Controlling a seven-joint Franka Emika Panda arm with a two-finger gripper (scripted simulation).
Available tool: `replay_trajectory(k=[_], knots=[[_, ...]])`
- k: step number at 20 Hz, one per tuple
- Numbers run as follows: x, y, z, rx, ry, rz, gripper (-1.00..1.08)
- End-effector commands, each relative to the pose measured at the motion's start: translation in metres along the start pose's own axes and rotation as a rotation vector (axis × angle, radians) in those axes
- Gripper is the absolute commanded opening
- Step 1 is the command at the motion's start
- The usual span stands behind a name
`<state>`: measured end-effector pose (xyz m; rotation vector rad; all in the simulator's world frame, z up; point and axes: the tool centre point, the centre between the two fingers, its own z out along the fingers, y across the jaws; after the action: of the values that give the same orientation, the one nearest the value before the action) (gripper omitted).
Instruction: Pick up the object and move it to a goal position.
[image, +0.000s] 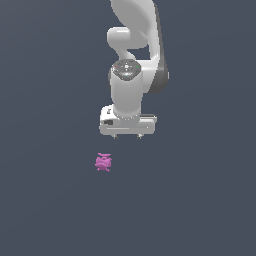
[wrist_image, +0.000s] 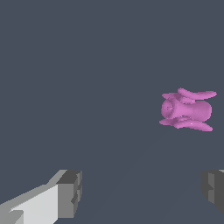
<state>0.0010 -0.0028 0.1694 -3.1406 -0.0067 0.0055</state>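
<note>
The object (image: 103, 162) is a small magenta-pink lumpy thing with long curved protrusions, lying on the dark grey floor. My white gripper (image: 127, 136) hangs above the floor, apart from the object, which lies below it and towards the exterior view's left. Only the short dark fingertips (image: 115, 136) show under the white hand there. In the wrist view the object (wrist_image: 187, 110) lies ahead of the fingers (wrist_image: 70, 194), outside the gap between them. The jaws stand wide apart and hold nothing.
The floor (image: 50, 200) is a plain dark grey surface with no other objects in view. The white arm (image: 132, 60) rises behind the gripper to the top of the exterior view.
</note>
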Motion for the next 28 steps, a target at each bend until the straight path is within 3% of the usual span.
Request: replay_trajectory(k=[1, 9, 16, 22, 28], knots=[[0.0, 0.0, 0.0, 0.0, 0.0, 0.0, 1.0], [0.001, -0.025, -0.013, -0.011, 0.011, -0.075, 1.0], [0.001, -0.024, -0.013, -0.011, 0.011, -0.074, 1.0], [0.01, -0.009, -0.003, -0.008, 0.01, -0.051, 1.0], [0.026, 0.026, 0.021, -0.003, 0.007, -0.002, 1.0]])
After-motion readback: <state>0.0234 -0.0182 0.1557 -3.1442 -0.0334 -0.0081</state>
